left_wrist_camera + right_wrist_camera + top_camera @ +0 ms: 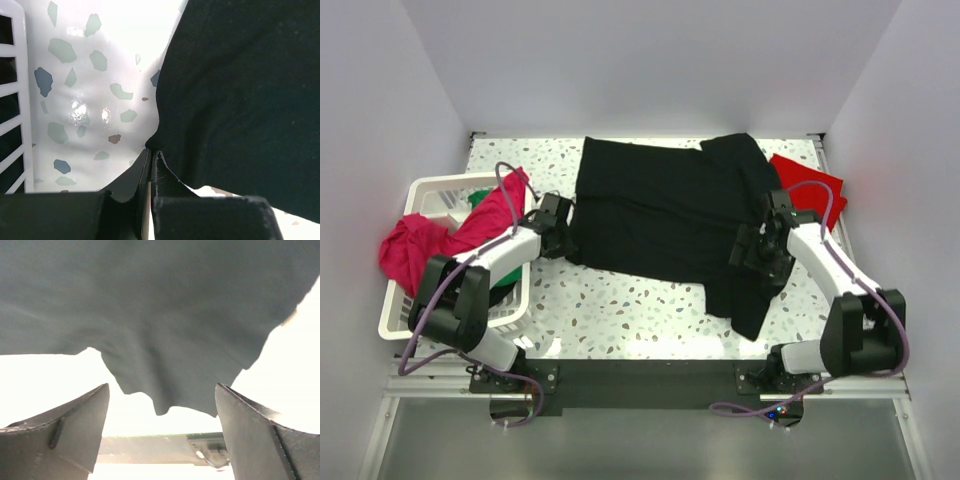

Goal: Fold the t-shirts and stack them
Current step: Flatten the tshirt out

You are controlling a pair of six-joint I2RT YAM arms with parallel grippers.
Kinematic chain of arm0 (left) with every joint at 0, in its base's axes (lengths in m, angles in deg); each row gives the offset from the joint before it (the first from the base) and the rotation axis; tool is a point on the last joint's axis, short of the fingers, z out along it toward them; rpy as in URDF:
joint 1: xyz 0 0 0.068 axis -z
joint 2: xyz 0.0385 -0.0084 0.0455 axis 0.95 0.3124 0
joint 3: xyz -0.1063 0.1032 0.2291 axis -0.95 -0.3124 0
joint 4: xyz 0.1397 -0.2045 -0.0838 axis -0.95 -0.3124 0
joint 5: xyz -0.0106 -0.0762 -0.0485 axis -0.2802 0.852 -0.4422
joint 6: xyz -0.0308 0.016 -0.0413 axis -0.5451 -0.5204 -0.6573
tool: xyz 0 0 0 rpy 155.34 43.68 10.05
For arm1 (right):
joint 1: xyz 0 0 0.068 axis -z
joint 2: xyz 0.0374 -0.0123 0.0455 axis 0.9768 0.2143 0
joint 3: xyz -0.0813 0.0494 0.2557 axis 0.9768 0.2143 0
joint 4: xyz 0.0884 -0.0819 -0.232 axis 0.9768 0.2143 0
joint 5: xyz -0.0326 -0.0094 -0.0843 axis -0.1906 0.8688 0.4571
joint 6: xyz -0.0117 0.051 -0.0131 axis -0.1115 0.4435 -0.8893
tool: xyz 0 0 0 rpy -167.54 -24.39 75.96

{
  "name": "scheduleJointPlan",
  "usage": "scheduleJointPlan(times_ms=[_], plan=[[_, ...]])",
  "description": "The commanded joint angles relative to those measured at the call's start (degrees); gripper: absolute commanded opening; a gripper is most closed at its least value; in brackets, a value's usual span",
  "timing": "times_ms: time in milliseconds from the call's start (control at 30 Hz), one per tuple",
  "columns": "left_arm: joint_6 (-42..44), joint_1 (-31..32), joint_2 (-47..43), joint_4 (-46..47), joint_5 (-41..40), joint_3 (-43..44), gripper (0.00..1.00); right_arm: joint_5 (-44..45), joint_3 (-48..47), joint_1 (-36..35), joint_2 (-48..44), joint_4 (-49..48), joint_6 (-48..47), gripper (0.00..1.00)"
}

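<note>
The black t-shirt (660, 215) is spread on the desk (620, 310), its 9 o'clock edge pinched in the closed left tool (151, 156). The right tool (161, 390) is held agape, empty, at 3 o'clock. A white laundry basket (430, 183) is set near the left tool.

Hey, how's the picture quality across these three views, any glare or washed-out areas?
Top external: even and sharp, though the black t-shirt shows little fold detail. Left wrist: bright glare spots on the table, blown white toward the top. Right wrist: background blown out white, the shirt reads washed-out grey, the fingers slightly soft.
</note>
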Motion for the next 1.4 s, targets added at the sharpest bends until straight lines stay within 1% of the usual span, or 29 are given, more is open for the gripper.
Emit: scheduleJointPlan(times_ms=[0,67,133,167,233,300,367,400,567,633,733,833,967,1033,1167,1300,1367], plan=[[3.11,-0.68,-2.09,-0.96,1.55,-0.67,0.0,7.08,3.48,0.15,-8.51,9.23,3.5,0.87],[4.34,-1.29,-2.71,-1.14,2.42,-1.2,0.0,9.19,4.88,-0.72,-12.19,13.37,4.72,0.84],[5.05,-2.0,-3.23,-1.22,3.04,-1.55,0.0,8.76,8.39,-1.25,-14.14,16.52,5.96,0.8],[5.83,-2.79,-3.41,-1.23,3.83,-1.81,0.0,7.8,11.19,-1.6,-16.15,17.06,7.61,0.77],[6.72,-3.49,-3.94,-1.31,4.27,-1.81,0.0,6.48,13.58,-2.92,-18.62,17.68,9.38,0.69],[8.12,-4.37,-4.2,-1.49,4.98,-1.64,0.0,5.86,15.78,-3.8,-21.17,18.12,12.19,0.65],[9.35,-5.16,-4.12,-1.66,5.76,-1.12,0.0,5.77,16.75,-4.94,-21.79,18.57,14.04,0.61],[9.79,-5.34,-4.03,-1.66,5.94,-0.85,0.0,5.95,17.19,-5.56,-21.97,18.48,14.83,0.56],[11.82,-6.83,-3.24,-1.84,7.61,0.56,0.0,8.05,18.34,-10.65,-20.3,19.09,20.53,0.47],[12.69,-7.54,-3.32,-1.75,8.05,0.82,0.0,10.06,17.9,-12.32,-20.3,19.0,22.82,0.47],[14.01,-8.15,-3.15,-1.93,8.84,1.43,0.0,11.83,17.29,-13.03,-20.13,18.31,24.15,0.47],[14.45,-8.94,-3.06,-1.58,10.07,1.87,0.0,11.75,17.72,-13.65,-19.6,14.19,25.29,0.47],[13.93,-9.3,-2.36,-1.23,11.83,2.84,0.0,11.66,19.57,-13.91,-15.92,10.4,26.09,0.51],[13.49,-9.39,-2.36,-1.05,11.83,3.11,0.0,12.89,20.01,-13.82,-14.77,10.13,26.96,0.51],[13.58,-9.56,-2.71,-1.05,11.83,3.11,0.0,14.65,20.97,-13.91,-15.82,11.35,28.9,0.55],[13.58,-9.74,-3.15,-0.7,11.83,2.14,0.0,16.14,22.47,-13.91,-17.14,10.57,30.48,0.55],[13.49,-9.91,-3.06,-0.79,13.15,1.97,0.0,16.41,23.43,-13.82,-16.96,9.78,31.1,0.54]])
